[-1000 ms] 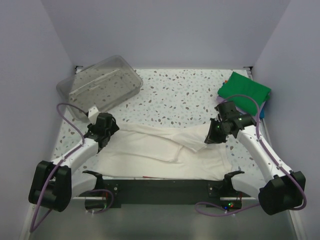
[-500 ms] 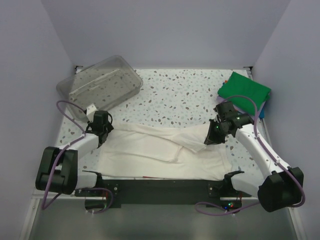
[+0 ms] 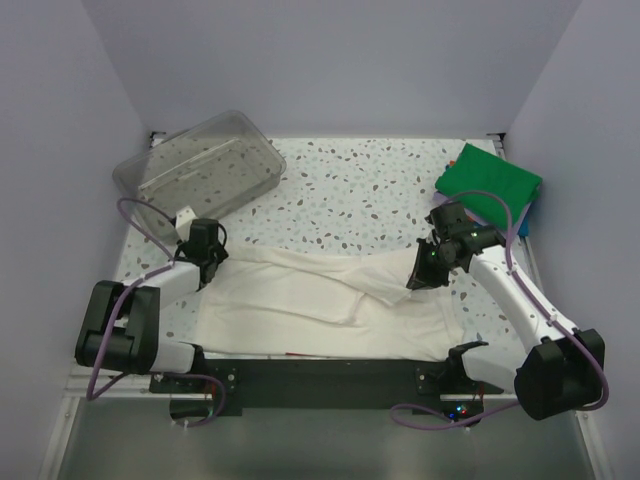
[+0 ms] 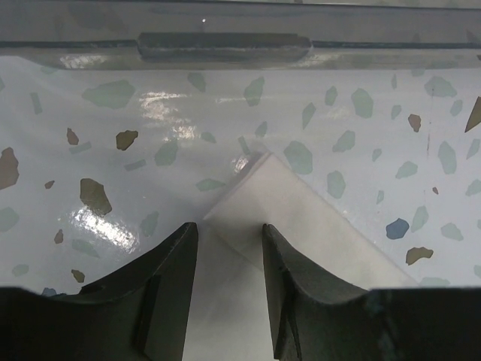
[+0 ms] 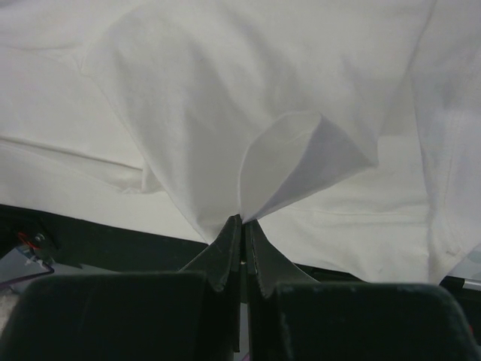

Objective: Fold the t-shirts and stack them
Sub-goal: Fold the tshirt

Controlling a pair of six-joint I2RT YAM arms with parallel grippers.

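The cream t-shirt (image 3: 300, 300) lies spread across the lower middle of the top view. At its left corner the left gripper (image 4: 229, 235) has its fingers parted, with the cloth lying flat between them. The right gripper (image 5: 242, 222) is clenched on a raised fold near the shirt's right side.

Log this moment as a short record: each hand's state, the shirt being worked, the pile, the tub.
left hand: open, one finger on each side of a corner of the cream-white t-shirt
right hand: shut, pinching a raised fold of the cream-white t-shirt
cream-white t-shirt: spread across the near part of the table, partly folded, not stacked
green t-shirt: folded, on top of the pile at the far right
clear tub: far left, just beyond the left hand
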